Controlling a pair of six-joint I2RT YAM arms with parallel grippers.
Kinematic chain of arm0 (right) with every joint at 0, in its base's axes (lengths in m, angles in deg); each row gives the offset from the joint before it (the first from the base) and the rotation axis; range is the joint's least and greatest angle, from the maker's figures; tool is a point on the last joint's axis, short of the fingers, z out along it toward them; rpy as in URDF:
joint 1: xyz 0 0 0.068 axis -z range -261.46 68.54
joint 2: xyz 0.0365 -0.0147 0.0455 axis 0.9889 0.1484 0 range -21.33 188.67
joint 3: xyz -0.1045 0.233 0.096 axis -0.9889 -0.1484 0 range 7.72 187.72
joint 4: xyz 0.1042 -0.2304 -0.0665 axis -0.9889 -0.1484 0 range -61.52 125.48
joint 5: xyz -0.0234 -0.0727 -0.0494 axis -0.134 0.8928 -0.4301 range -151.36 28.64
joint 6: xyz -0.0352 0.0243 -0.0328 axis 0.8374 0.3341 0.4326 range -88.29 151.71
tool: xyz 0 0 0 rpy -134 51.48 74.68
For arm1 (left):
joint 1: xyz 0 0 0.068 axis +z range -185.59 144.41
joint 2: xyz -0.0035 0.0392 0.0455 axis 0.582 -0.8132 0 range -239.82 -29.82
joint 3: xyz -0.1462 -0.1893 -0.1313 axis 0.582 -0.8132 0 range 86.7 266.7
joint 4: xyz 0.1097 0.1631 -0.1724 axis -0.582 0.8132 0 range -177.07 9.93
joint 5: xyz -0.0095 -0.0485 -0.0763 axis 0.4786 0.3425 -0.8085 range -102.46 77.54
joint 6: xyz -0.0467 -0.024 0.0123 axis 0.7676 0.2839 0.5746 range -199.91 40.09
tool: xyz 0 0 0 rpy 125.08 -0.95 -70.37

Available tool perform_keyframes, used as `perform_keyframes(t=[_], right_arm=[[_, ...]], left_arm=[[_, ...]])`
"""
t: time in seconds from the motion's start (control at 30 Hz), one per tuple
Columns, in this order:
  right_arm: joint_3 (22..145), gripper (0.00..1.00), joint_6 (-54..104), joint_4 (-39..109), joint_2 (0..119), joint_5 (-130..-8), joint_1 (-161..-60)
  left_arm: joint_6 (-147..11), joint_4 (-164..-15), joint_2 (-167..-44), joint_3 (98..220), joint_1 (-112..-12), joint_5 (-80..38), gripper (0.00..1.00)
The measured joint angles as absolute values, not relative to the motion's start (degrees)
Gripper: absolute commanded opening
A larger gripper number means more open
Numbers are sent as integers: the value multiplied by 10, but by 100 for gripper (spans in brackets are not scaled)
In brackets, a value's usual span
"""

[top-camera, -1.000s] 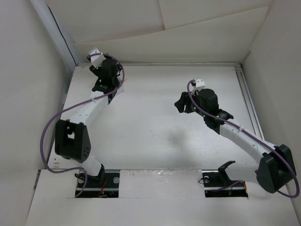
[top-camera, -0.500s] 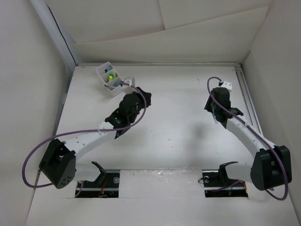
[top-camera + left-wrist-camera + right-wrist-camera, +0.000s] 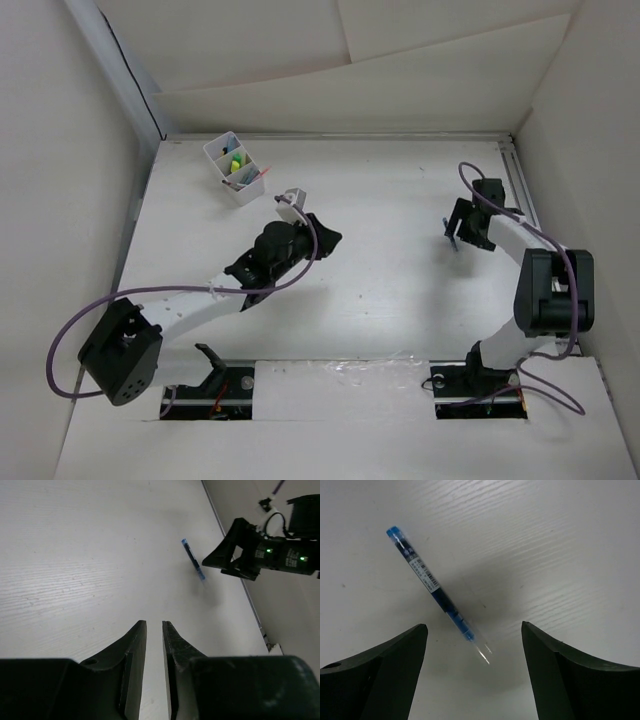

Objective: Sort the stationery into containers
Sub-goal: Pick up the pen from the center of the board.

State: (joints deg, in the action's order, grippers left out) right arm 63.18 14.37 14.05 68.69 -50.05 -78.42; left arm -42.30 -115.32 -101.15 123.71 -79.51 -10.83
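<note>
Right gripper (image 3: pixel 473 627): my fingers are spread wide and hold nothing, over the white wood-grain table (image 3: pixel 560 540).
Slim blue clear-plastic pen (image 3: pixel 432 587): lies flat just ahead, its clear end between my fingers. Long axis runs diagonal to my closing line (a wrist turn is needed first, I judge).
Left gripper (image 3: pixel 154 625): fingers nearly pressed together, holding nothing, well apart from the pen.
Small white divided plastic tray (image 3: pixel 250 190): far-left corner.

No text can be read. The blue pen (image 3: pixel 434 591) carries a white printed label (image 3: pixel 426 576) on its barrel, toward its blue capped end, the print too small to make out.
</note>
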Motion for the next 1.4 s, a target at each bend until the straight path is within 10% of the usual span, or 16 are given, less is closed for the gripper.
perform_keyframes(t=[0.17,0.43,0.67,1.4], right_arm=[[637,73,168,128,736,-539,-784],[643,24,184,122,748,-555,-786],[658,1,186,120,766,-540,-811],[617,0,200,194,514,-633,-1073]], left_arm=[[-424,-1167,-1007,1237,-795,-131,16],[-424,-1173,-1000,1236,-792,-155,16],[-423,-1176,-979,1223,-771,-164,19],[-416,-1145,-997,1260,-767,-196,54]])
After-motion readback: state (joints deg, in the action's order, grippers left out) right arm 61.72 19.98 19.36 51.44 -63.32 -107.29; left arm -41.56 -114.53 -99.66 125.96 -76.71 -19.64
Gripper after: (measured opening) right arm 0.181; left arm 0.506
